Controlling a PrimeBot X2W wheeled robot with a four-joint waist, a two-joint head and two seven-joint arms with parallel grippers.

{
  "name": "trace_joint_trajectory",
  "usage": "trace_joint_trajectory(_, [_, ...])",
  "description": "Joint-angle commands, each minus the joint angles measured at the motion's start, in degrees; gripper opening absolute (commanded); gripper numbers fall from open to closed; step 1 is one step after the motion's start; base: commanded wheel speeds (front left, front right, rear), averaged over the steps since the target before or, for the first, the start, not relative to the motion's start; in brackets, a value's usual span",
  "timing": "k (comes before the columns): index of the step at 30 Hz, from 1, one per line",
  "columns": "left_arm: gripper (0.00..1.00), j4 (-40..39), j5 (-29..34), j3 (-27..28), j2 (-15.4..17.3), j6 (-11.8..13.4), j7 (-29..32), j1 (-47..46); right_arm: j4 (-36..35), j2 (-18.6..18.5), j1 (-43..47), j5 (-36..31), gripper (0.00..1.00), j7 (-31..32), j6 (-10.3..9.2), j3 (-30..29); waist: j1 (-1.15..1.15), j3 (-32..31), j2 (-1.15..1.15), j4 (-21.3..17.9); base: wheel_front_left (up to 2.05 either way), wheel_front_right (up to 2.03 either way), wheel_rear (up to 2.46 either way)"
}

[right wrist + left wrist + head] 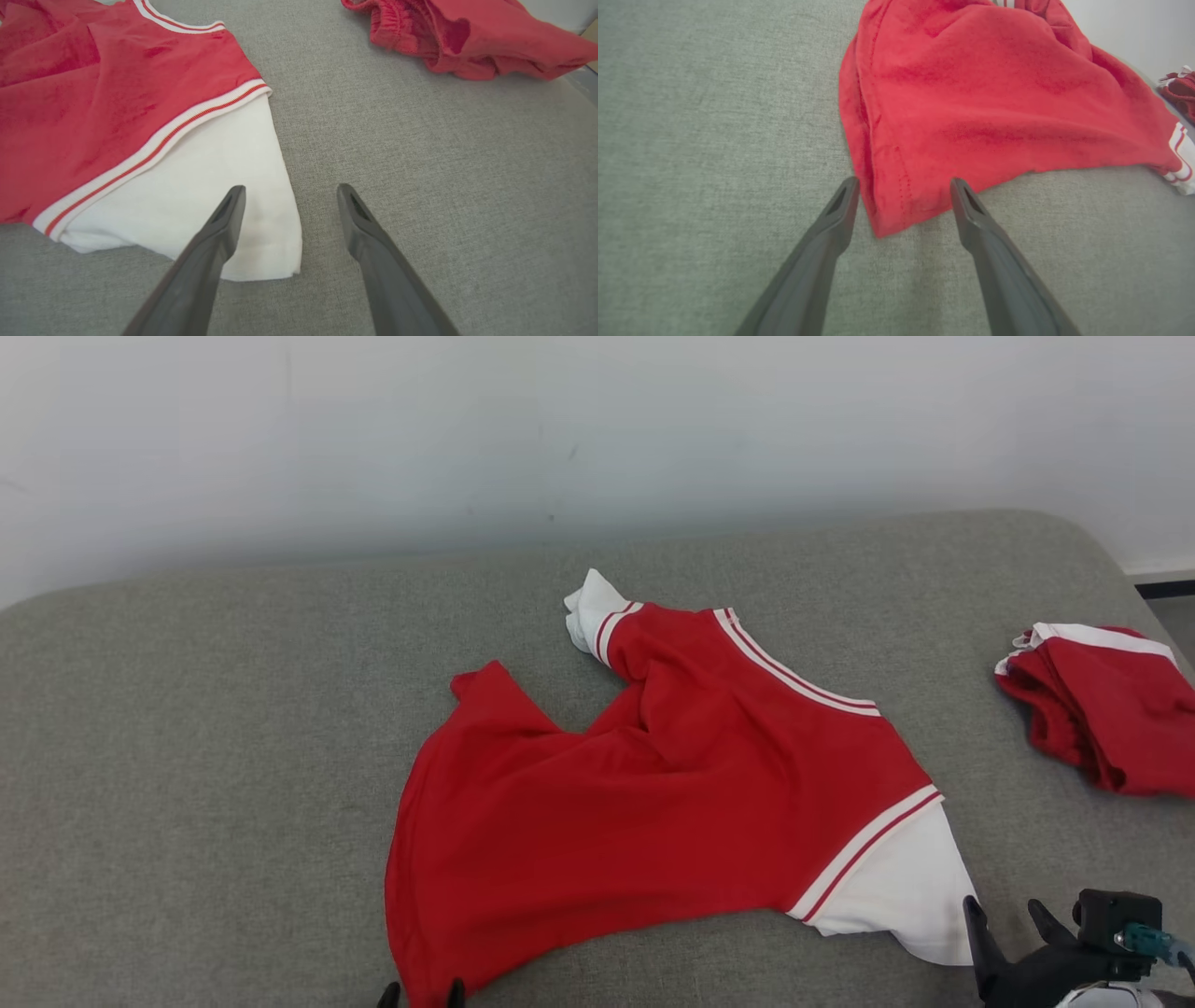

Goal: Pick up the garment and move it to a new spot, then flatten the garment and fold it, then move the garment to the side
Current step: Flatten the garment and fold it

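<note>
Across most of the head view stretches a grey fabric-covered surface (187,756) with a pale wall (560,429) behind it. Near its middle lies the red garment (653,803), a shirt spread loosely and still rumpled, its body creased and one hem corner turned toward the robot. One white sleeve (896,887), edged with red-and-white striped trim, lies flat at the garment's near right; the other sleeve (593,611) is bunched at the far side. Well apart, at the right edge of the surface, sits a second red-and-white garment (1092,705) in a folded heap. The right gripper (1004,905) is just beside the flat sleeve with its fingers spread wide and nothing between them; in its wrist view one finger overlaps the sleeve's outer edge and the other stands over bare grey cloth. The left gripper (422,992) is equally wide, its two fingers on either side of the near hem corner, with no grip on it.
</note>
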Motion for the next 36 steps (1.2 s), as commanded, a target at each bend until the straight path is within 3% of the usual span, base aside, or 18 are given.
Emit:
trace_joint_trajectory(1, [1.0, 1.1, -0.5, -0.1, 0.1, 0.6, 0.0, -1.4, 1.1, -0.1, -1.4, 0.2, 1.0, 0.2, 0.04, -0.2, -0.01, 1.9, -0.01, 0.2, 0.0, 0.0, 0.0])
trace_joint_trajectory(8, [1.0, 5.7, -2.4, -1.8, 0.1, 2.6, 1.3, -5.6, 7.0, 0.3, -5.4, -0.9, 1.0, 3.7, 0.04, -1.5, -0.01, 4.7, -0.01, 0.9, 0.0, 0.0, 0.0])
trace_joint_trajectory(16, [1.0, 9.0, -4.8, -4.6, 0.1, 3.9, 1.4, -8.0, 12.6, 3.3, -4.4, 5.5, 1.0, 15.8, 0.6, 7.9, -0.01, 6.3, -0.01, 2.0, 0.0, 0.0, 0.0])
trace_joint_trajectory(19, [0.44, 10.5, -5.9, -5.8, 0.0, 3.8, 2.2, -8.2, 13.0, 3.6, -2.6, 8.0, 1.0, 18.4, 0.79, 12.2, -0.01, 6.3, -0.01, 2.3, 0.0, 0.0, 0.0])
trace_joint_trajectory(20, [0.37, 10.8, -6.1, -6.1, 0.0, 3.7, 2.4, -8.1, 12.9, 3.7, -2.3, 8.6, 1.0, 19.2, 0.91, 13.2, -0.01, 6.3, -0.01, 2.4, 0.0, 0.0, 0.0])
trace_joint_trajectory(21, [0.2, 11.1, -6.2, -6.4, -0.1, 3.6, 2.6, -8.0, 12.8, 3.8, -1.9, 9.2, 1.0, 19.8, 0.98, 14.3, -0.01, 6.2, -0.01, 2.4, 0.0, 0.0, 0.0])
trace_joint_trajectory(22, [0.0, 11.5, -6.4, -6.5, -0.2, 3.6, 2.8, -7.8, 12.7, 3.8, -1.6, 9.9, 0.82, 20.5, 1.0, 15.2, -0.01, 6.2, -0.01, 2.4, 0.0, 0.0, 0.0])
trace_joint_trajectory(23, [0.0, 11.9, -6.5, -6.6, -0.2, 3.6, 3.1, -7.5, 12.6, 3.7, -1.4, 10.4, 0.46, 21.3, 1.0, 15.9, -0.01, 6.1, -0.01, 2.4, 0.0, 0.0, 0.0])
trace_joint_trajectory(24, [0.0, 12.2, -6.5, -6.8, -0.2, 3.4, 3.2, -7.4, 12.4, 3.4, -1.3, 10.8, 0.0, 21.6, 1.0, 16.4, -0.01, 6.0, -0.01, 2.4, 0.0, 0.0, 0.0])
trace_joint_trajectory(30, [0.0, 11.2, -8.9, -6.6, 0.0, 2.7, 3.0, -8.3, 8.5, 0.5, -4.0, 13.3, 0.0, 14.8, 0.84, 14.7, -0.01, 4.8, -0.01, 2.8, 0.0, 0.0, 0.0])
trace_joint_trajectory(36, [0.0, 1.8, -16.5, -4.3, 0.1, -0.1, 4.3, -12.8, -1.6, -1.5, -9.4, 21.5, 0.0, 8.6, 0.1, 8.3, -0.01, 3.7, -0.01, 2.9, 0.0, 0.0, 0.0])
